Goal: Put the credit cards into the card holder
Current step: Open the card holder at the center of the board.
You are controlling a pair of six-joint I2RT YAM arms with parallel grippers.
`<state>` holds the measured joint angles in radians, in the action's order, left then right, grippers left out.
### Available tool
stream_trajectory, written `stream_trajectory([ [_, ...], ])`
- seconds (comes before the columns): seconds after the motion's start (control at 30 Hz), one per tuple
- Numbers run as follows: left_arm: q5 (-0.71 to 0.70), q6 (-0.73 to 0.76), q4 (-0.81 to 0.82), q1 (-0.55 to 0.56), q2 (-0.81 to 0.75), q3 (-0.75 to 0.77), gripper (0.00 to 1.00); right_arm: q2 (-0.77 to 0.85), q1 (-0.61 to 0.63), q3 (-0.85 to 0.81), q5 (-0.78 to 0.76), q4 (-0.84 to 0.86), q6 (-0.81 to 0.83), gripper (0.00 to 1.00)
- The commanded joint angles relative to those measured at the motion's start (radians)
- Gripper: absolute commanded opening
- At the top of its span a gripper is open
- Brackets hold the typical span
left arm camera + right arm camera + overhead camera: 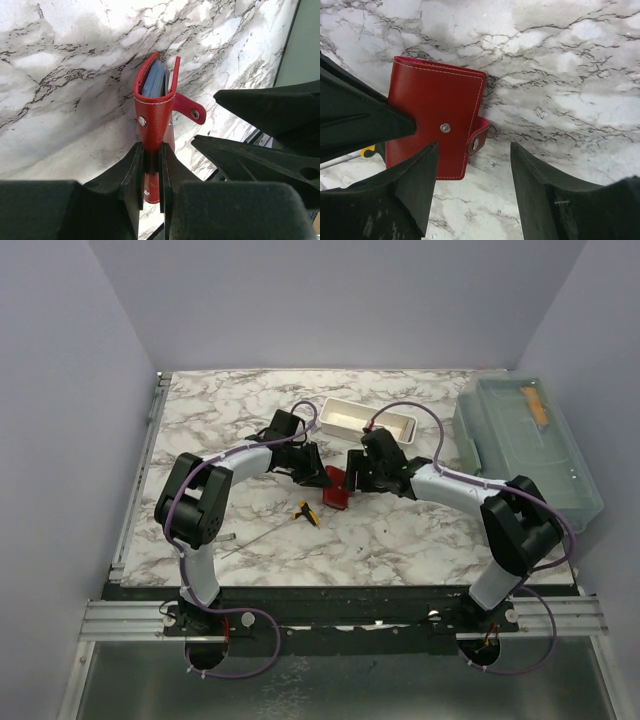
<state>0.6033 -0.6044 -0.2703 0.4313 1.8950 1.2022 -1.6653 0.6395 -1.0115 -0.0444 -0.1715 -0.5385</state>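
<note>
Left claw (151,150) pinches the red card holder (155,117); right claw (474,150) stands spread.
The left claw's jaws press together on the folded card holder's left edge, holding it on edge over the marble table (60,75), snap strap loose. The right claw's parted fingers sit just beside its closed cover; whether they touch it cannot be told.

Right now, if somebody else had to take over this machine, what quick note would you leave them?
Left tool: shut on one edge of the red card holder.
Right tool: open beside the holder, gripping nothing.
Holder: folded, snap strap undone.
Done: no loose credit cards show on the marble table. Blue-grey shows between the covers, but I cannot tell cards from lining.
Left: check that both cards are seated, probably then set the holder down.
</note>
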Motion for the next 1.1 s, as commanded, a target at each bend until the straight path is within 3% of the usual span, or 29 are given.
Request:
stream_trajectory([
  [0.0,0.017,0.013,-0.005,-0.002,-0.002,0.007,0.0,-0.051,-0.002,-0.021,0.015,0.036,0.004,0.59],
  [0.1,0.012,0.015,-0.005,-0.001,-0.003,0.005,0.0,-0.077,-0.001,-0.035,-0.069,0.013,0.002,0.38],
  [0.23,0.016,0.008,-0.006,-0.001,0.002,0.009,0.0,-0.094,-0.002,-0.022,-0.104,0.054,0.025,0.29],
  [0.27,0.006,0.008,-0.009,-0.001,0.002,0.01,0.01,-0.097,-0.002,-0.03,-0.104,0.048,0.03,0.23],
  [0.33,-0.049,0.02,-0.037,-0.002,-0.006,0.016,0.15,-0.083,-0.001,-0.043,-0.087,0.03,0.031,0.02],
  [0.37,-0.077,0.034,-0.055,-0.002,-0.012,0.023,0.29,-0.063,-0.001,-0.04,-0.073,0.033,0.031,0.0],
  [0.43,-0.135,0.059,-0.094,-0.003,-0.022,0.042,0.48,-0.021,-0.001,-0.031,-0.028,0.041,0.028,0.0],
  [0.6,-0.217,0.101,-0.135,-0.009,-0.062,0.058,0.76,0.022,-0.002,-0.072,0.076,-0.003,0.005,0.0],
  [0.9,-0.167,0.158,-0.08,-0.005,-0.186,0.008,0.86,0.068,-0.003,-0.08,0.192,0.041,-0.033,0.0],
  [1.07,-0.14,0.153,-0.056,0.006,-0.193,-0.007,0.85,0.074,-0.001,-0.087,0.2,0.047,-0.04,0.0],
])
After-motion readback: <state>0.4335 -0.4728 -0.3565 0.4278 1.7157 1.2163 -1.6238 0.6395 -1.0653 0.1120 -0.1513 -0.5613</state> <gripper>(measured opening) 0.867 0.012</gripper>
